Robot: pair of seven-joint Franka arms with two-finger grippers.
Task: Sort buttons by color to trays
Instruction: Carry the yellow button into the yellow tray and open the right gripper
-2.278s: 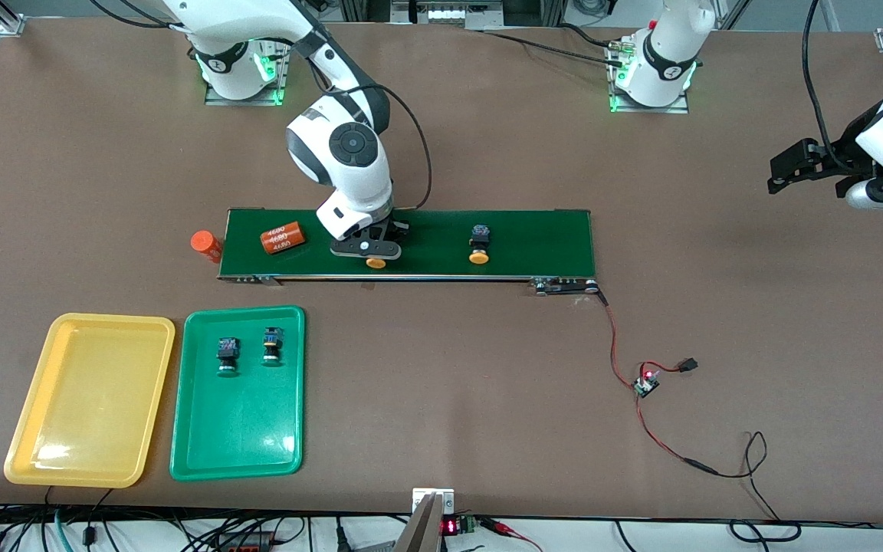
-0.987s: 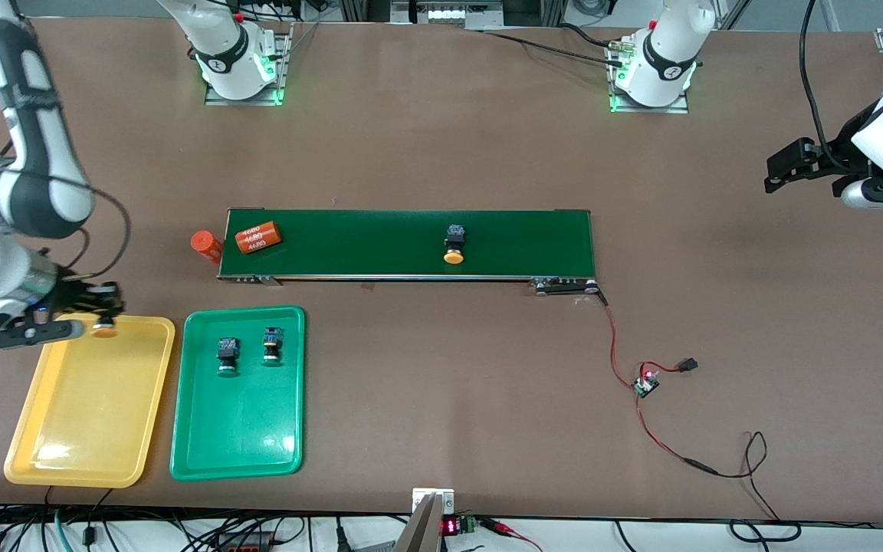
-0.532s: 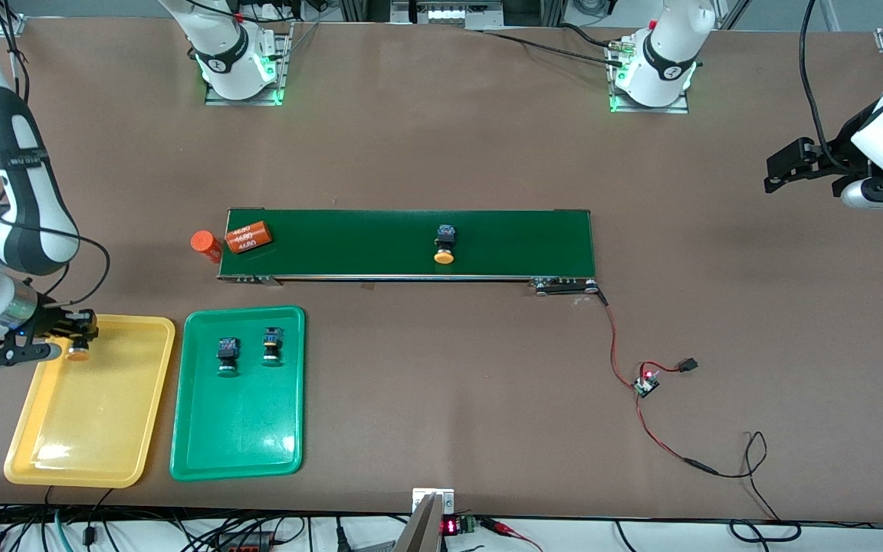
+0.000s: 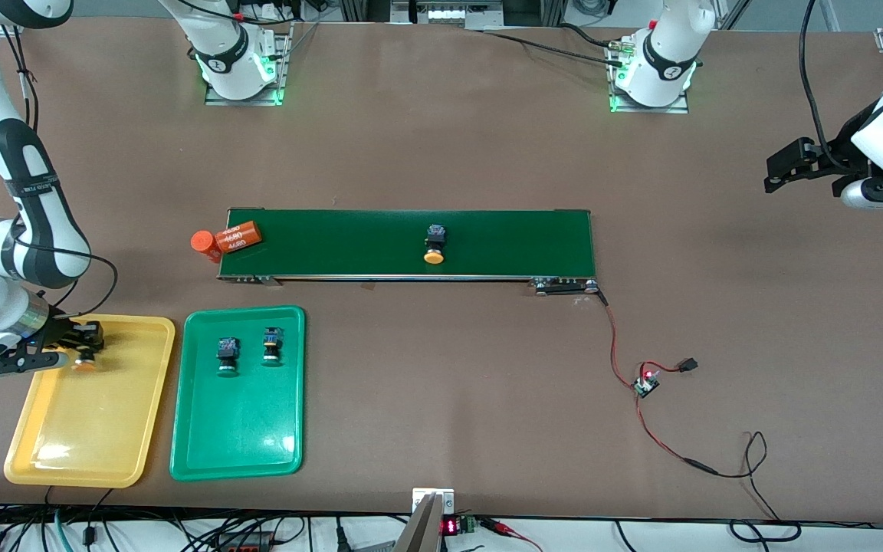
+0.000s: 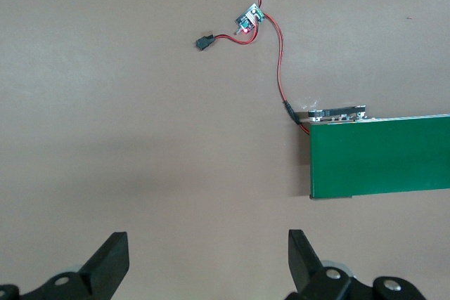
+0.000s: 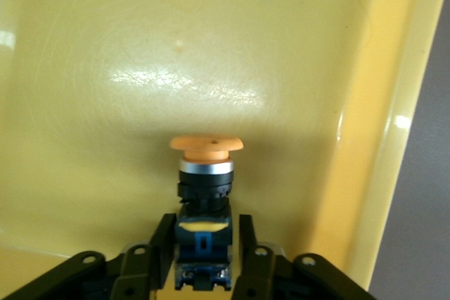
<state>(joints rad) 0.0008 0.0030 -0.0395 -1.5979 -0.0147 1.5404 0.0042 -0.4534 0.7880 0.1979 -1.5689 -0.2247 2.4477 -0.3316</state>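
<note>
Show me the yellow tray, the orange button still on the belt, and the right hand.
yellow tray (image 4: 81, 452), front view, bare floor near its front rim.
orange button on the belt (image 4: 433, 257), front view, its round cap.
right hand (image 6: 204, 233), right wrist view, midway between its fingertips, around a button's dark body.
</note>
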